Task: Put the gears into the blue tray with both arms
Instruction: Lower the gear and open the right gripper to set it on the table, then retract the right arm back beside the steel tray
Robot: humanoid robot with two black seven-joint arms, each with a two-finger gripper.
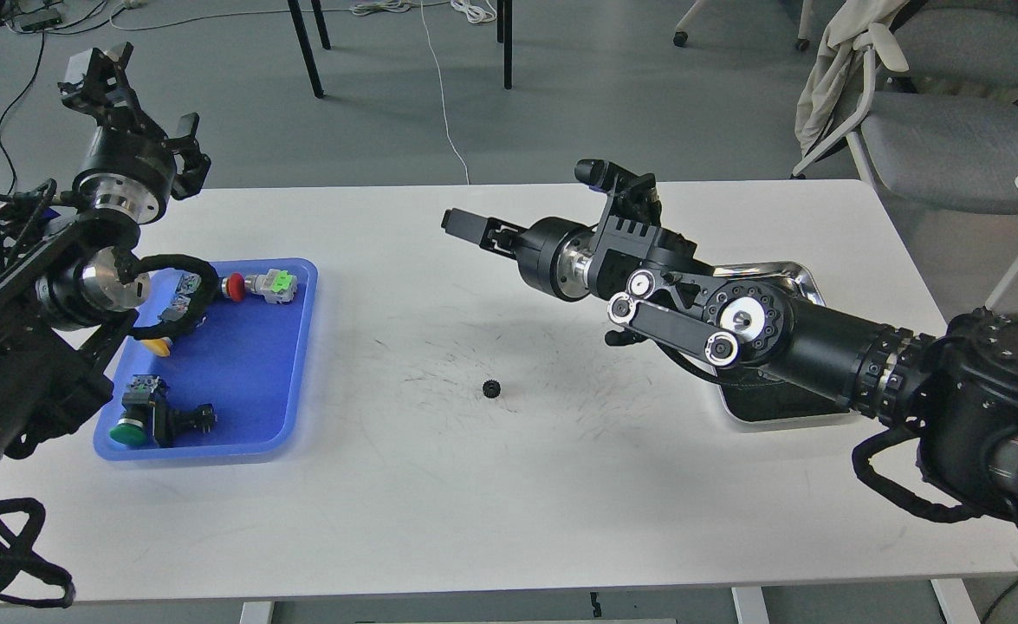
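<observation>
One tiny black gear point(490, 389) lies alone on the white table, in the scuffed middle area. The blue tray point(296, 347) sits at the left and holds several coloured push-button switches. My right gripper point(461, 224) hangs well above the table, pointing left, up and behind the gear, with nothing seen in it; its dark fingers cannot be told apart. My left gripper point(100, 69) is raised past the table's far left corner, behind the tray, with its claw fingers spread and nothing between them.
A shiny steel tray point(799, 276) with a dark inside sits at the right, mostly covered by my right arm. Chairs and table legs stand on the floor beyond the far edge. Bare tabletop lies between the gear and the blue tray.
</observation>
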